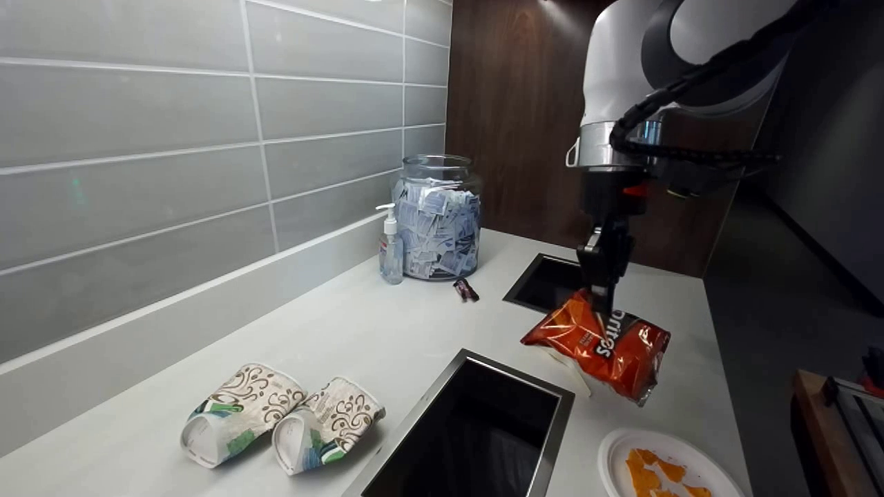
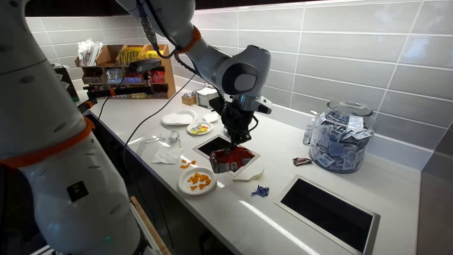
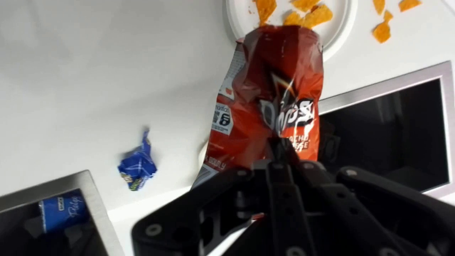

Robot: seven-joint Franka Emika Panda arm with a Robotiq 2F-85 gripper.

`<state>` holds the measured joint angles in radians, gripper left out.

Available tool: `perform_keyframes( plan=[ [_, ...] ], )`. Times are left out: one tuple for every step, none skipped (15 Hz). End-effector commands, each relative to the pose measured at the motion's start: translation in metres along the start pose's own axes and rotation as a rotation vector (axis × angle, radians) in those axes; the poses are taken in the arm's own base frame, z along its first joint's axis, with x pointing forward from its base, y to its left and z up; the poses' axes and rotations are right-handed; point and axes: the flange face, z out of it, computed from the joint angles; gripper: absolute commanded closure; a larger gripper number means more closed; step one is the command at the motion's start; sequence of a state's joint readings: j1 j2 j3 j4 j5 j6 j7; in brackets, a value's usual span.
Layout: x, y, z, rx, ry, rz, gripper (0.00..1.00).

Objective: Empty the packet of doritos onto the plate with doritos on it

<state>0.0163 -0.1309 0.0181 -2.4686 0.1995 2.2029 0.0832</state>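
The red-orange packet of doritos (image 1: 639, 355) hangs in the air, tilted, one end lower toward the plate in an exterior view. It also shows in an exterior view (image 2: 230, 161) and the wrist view (image 3: 231, 142). My gripper (image 1: 602, 300) is shut on the packet's edge, fingertips pinching the foil, also in the wrist view (image 3: 282, 144). The white plate with doritos (image 2: 183, 184) holds broken orange chips; an exterior view (image 1: 611, 452) cuts it off at the bottom. In the wrist view the packet's far end overlaps the plate's rim (image 3: 350, 21). The packet's inside is hidden.
Loose chips (image 2: 187, 163) lie beside the plate. Two framed dark counter openings (image 2: 329, 212) (image 2: 212, 146), a white plastic utensil (image 2: 249, 177) and a blue wrapper (image 2: 261, 191) are nearby. A glass jar (image 1: 438, 228) and two crumpled patterned cups (image 1: 259, 397) (image 1: 342, 414) are farther off.
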Motion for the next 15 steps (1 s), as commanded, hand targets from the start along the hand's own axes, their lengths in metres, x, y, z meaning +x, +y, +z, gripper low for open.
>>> perform_keyframes(
  plan=[
    [-0.005, -0.034, 0.007, -0.033, -0.04, -0.196, 1.0],
    [-0.01, -0.044, 0.007, -0.041, -0.03, -0.252, 1.0],
    [-0.015, -0.052, 0.007, -0.056, -0.025, -0.304, 1.0],
    [-0.02, -0.06, 0.008, -0.071, -0.018, -0.357, 1.0],
    [-0.025, -0.067, 0.009, -0.097, -0.012, -0.406, 1.0],
    [-0.029, -0.072, 0.01, -0.119, -0.003, -0.456, 1.0],
    [-0.034, -0.076, 0.013, -0.145, 0.005, -0.503, 1.0],
    [-0.037, -0.08, 0.014, -0.174, 0.013, -0.548, 1.0],
    [-0.042, -0.082, 0.015, -0.202, 0.028, -0.589, 1.0],
    [-0.045, -0.085, 0.016, -0.228, 0.045, -0.631, 1.0],
    [-0.048, -0.086, 0.017, -0.25, 0.07, -0.671, 1.0],
    [-0.051, -0.088, 0.018, -0.266, 0.104, -0.708, 1.0],
    [-0.054, -0.09, 0.019, -0.279, 0.138, -0.745, 1.0],
    [-0.055, -0.091, 0.018, -0.283, 0.185, -0.773, 1.0],
    [-0.053, -0.089, 0.018, -0.264, 0.232, -0.738, 1.0]
  ],
)
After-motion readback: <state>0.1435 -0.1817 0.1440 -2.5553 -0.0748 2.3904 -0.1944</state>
